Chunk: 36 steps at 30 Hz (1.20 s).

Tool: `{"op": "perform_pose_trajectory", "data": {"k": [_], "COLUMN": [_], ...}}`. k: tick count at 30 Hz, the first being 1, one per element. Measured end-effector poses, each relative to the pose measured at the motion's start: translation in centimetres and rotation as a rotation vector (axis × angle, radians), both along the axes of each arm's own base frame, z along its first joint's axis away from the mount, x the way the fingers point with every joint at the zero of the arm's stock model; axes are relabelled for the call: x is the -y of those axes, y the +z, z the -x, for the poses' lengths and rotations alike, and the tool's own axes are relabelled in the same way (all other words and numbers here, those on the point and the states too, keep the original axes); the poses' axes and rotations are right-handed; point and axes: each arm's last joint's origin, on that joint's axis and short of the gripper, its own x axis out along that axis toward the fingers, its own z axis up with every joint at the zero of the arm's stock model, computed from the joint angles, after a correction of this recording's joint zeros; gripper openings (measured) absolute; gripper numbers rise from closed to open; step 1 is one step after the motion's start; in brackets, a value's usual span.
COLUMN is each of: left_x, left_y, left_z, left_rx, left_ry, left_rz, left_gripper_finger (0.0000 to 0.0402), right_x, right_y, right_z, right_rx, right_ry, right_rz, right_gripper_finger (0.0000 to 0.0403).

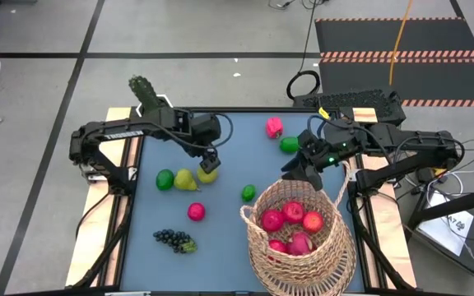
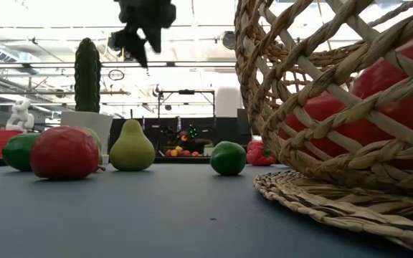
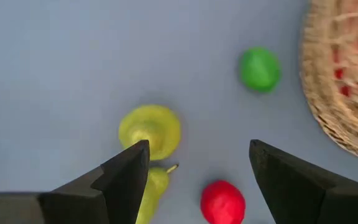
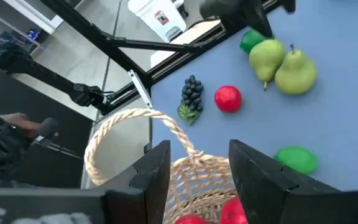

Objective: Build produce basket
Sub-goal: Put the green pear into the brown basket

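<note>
The left claw [image 1: 210, 158], fingers spread and empty, hovers over a yellow-green pear [image 1: 207, 173] on the blue worktop [image 1: 220, 222]. The right claw [image 1: 296, 171], parted and empty, hangs at the rim of the wicker basket [image 1: 336, 251], where red apples [image 1: 293, 219] lie. A lime [image 1: 248, 193] sits between.

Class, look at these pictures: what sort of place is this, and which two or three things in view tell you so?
Most likely a robotics lab or workshop, not a kitchen. Black floor mats with striped hazard edges and loose cables lie beside the table, and toy fruit sits in a basket for practice.
</note>
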Motion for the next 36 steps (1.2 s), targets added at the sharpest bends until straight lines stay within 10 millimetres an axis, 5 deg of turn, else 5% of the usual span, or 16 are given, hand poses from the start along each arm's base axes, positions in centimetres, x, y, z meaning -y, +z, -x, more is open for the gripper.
{"op": "perform_pose_trajectory", "data": {"k": [6, 24, 36], "left_x": [-1.1, -2.9, -3.4], "left_y": [-1.9, -1.9, -6.2], "left_z": [0.1, 0.2, 1.3], "left_rx": [-0.028, 0.024, -0.112], "left_ry": [0.152, 0.549, 0.639], "left_rz": [0.073, 0.248, 0.314], "left_gripper_finger": [0.0273, 0.0273, 0.0273], "right_x": [0.5, 0.9, 0.9], "right_y": [0.5, 2.1, 1.9], "right_z": [1.0, 6.9, 8.3], "right_rx": [0.031, 0.097, 0.065], "right_ry": [0.001, 0.028, 0.038], "right_rz": [0.035, 0.134, 0.149], "right_gripper_finger": [0.0155, 0.0155, 0.0155]}}
